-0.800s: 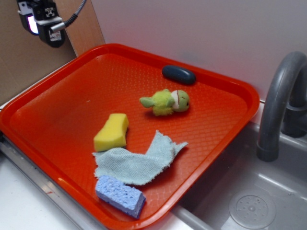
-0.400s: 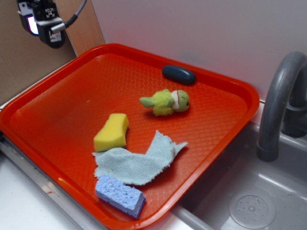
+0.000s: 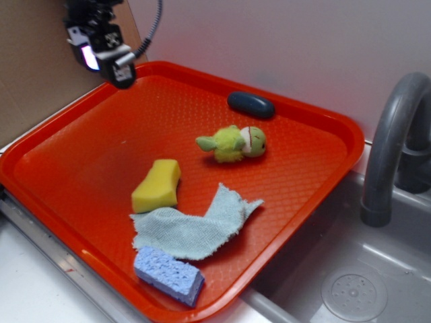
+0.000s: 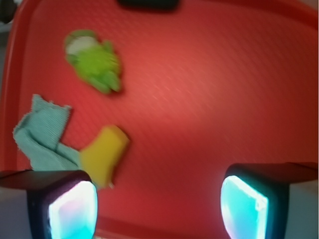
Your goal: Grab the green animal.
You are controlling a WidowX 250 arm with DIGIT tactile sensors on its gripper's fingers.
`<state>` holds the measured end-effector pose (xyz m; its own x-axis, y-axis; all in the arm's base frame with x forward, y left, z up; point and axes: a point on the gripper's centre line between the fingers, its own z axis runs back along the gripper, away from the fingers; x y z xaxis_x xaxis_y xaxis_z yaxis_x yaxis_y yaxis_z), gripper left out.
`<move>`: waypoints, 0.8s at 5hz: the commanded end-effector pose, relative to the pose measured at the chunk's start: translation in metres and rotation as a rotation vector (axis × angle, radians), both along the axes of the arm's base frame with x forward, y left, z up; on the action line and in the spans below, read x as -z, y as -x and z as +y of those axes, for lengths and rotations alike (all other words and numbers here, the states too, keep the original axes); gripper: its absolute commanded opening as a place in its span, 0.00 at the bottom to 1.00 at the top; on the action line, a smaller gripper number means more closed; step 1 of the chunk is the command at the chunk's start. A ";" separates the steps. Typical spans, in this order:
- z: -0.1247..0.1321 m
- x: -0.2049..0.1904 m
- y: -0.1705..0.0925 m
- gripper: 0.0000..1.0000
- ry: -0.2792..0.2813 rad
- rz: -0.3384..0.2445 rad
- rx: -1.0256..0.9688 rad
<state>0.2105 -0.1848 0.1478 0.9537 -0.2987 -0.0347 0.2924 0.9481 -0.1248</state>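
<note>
Red tray (image 3: 81, 168) fills our view, our gripper (image 4: 158, 199) wide open and empty over its far-left corner, well apart from the green animal (image 3: 232, 142) mid-tray, so a drifting approach risks catching the sponge (image 3: 156, 186) or cloth (image 3: 195, 225).

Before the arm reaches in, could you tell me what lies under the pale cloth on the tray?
The pale cloth lies flat on the red tray. Its lower edge meets the blue sponge, and its left edge meets the yellow sponge. Whatever it covers stays hidden.
</note>
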 end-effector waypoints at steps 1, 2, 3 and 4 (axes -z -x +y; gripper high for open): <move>-0.061 0.013 -0.038 1.00 0.055 -0.144 0.363; -0.073 0.040 -0.061 1.00 0.026 -0.128 0.439; -0.091 0.061 -0.074 1.00 0.032 -0.124 0.502; -0.101 0.083 -0.073 1.00 0.008 -0.043 0.583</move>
<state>0.2871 -0.2735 0.0378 0.6495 -0.7567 -0.0752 0.7474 0.6534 -0.1197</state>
